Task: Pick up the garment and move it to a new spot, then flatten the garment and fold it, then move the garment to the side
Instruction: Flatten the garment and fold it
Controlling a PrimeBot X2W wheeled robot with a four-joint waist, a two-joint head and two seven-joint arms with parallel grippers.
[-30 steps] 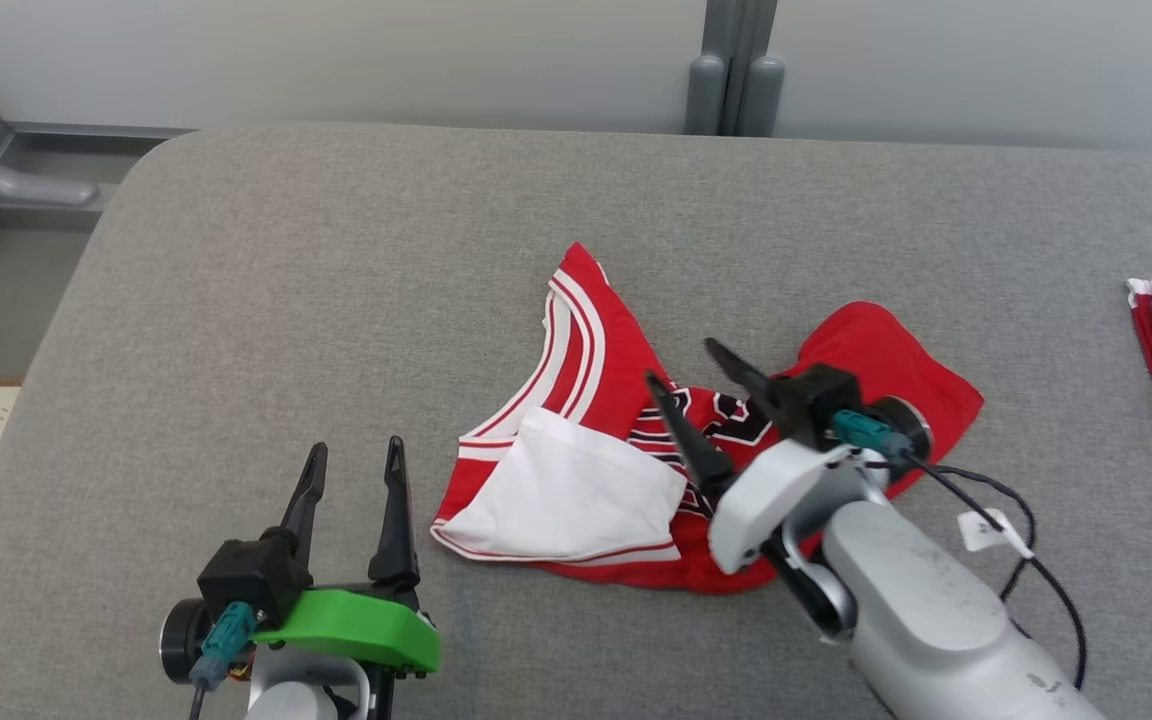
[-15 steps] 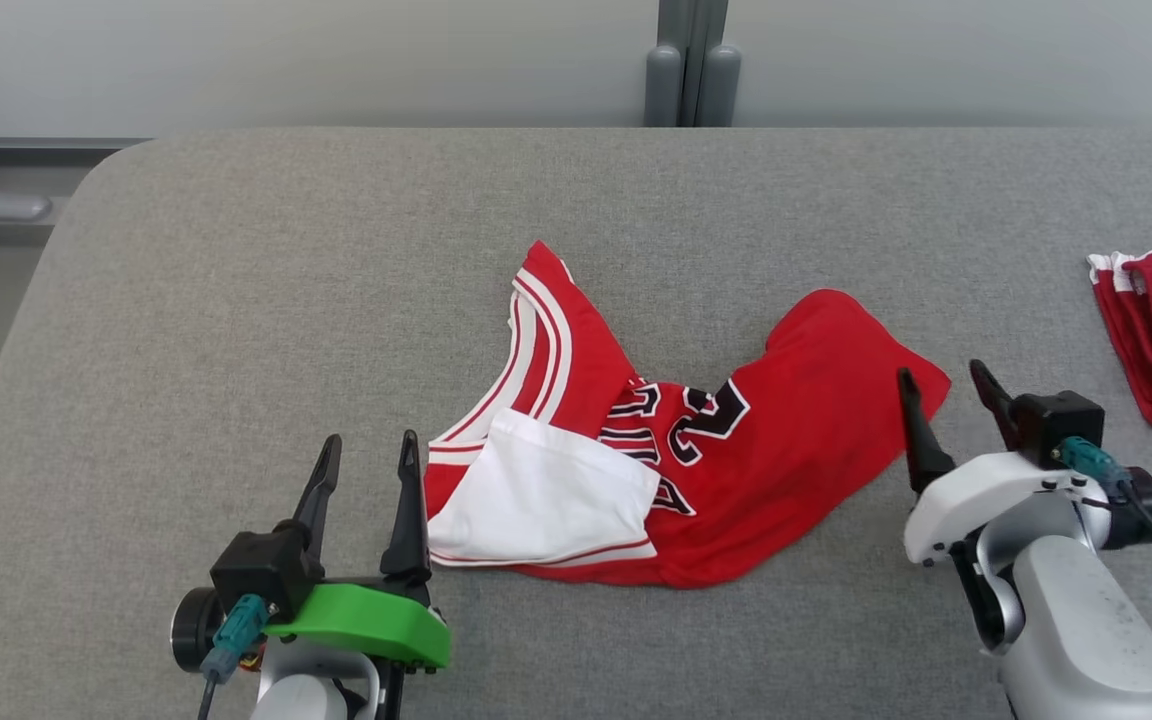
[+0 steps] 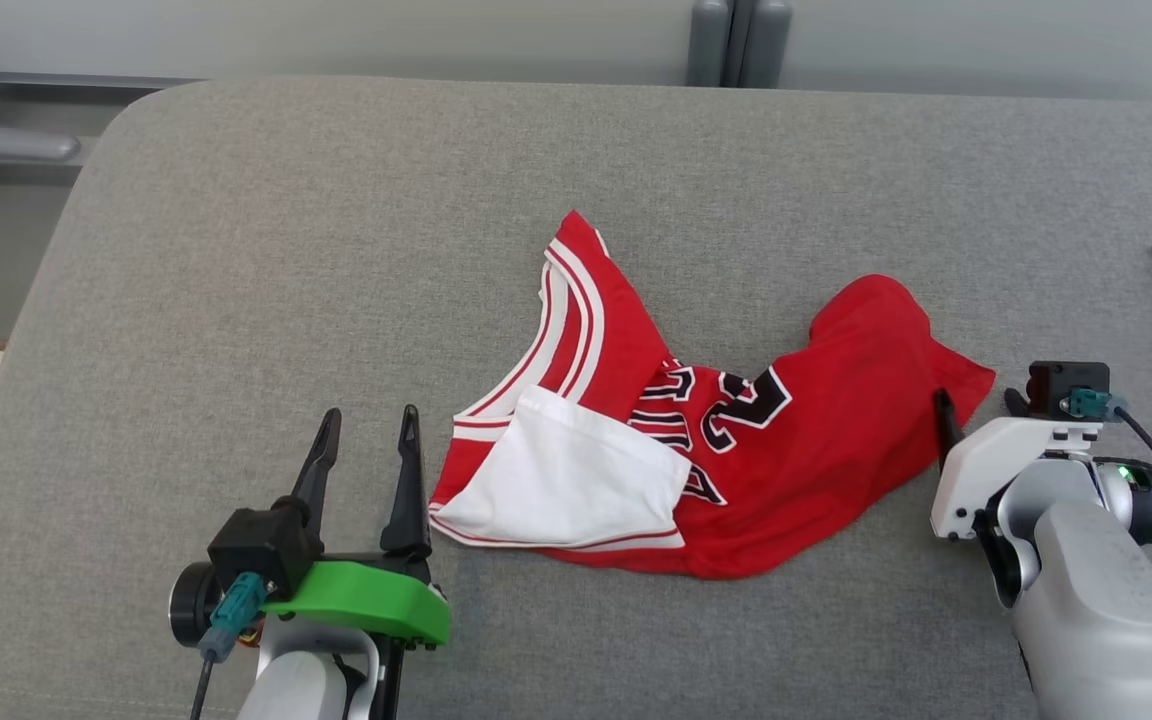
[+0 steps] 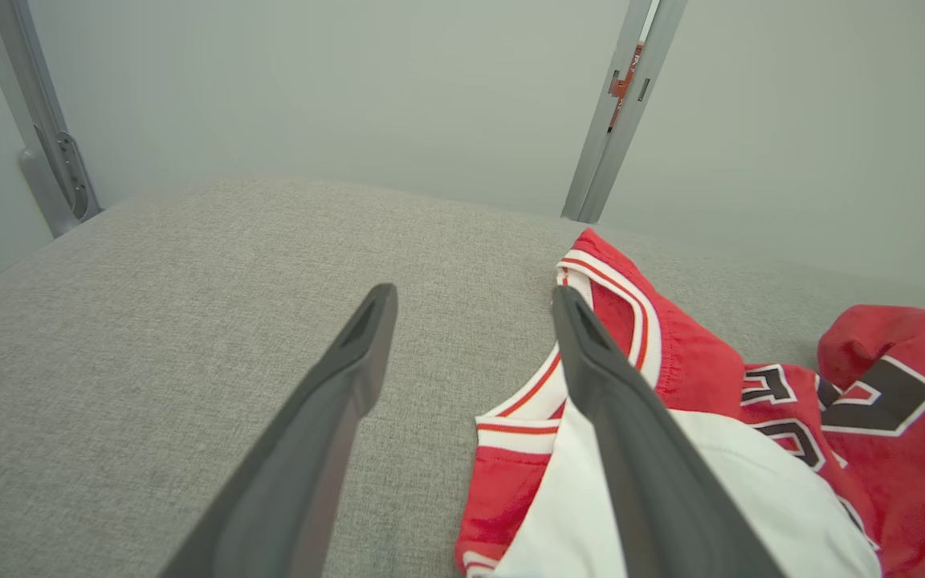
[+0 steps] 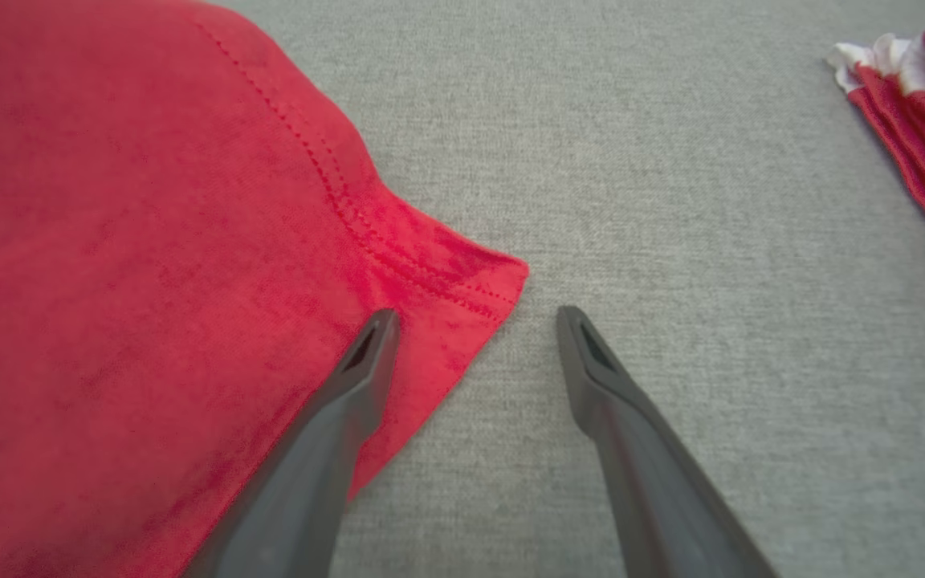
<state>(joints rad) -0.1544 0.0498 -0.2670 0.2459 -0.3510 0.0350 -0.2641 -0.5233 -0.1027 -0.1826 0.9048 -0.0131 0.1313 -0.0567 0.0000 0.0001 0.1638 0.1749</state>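
Your right claw [image 5: 476, 311] is spread wide and straddles the garment's [image 3: 816, 450] hemmed corner, one finger over red cloth and the other over bare tabletop [image 3: 336, 250], likely lined up for a pinch. Your left claw [image 3: 371, 412], also spread, has the white-lined edge just to its right.

a lab-like room, with grey padded table [image 3: 336, 250] and plain partition walls [image 4: 350, 96].

The right hand [image 3: 976, 402] was over the middle of the red jersey [image 3: 816, 450], hiding its numbers. It has pulled away toward 3 o'clock. Now it sits at the jersey's 3 o'clock corner, one finger over the cloth and one over the grey tabletop [image 3: 336, 250]. The numbers show again. The head camera also turned a little.
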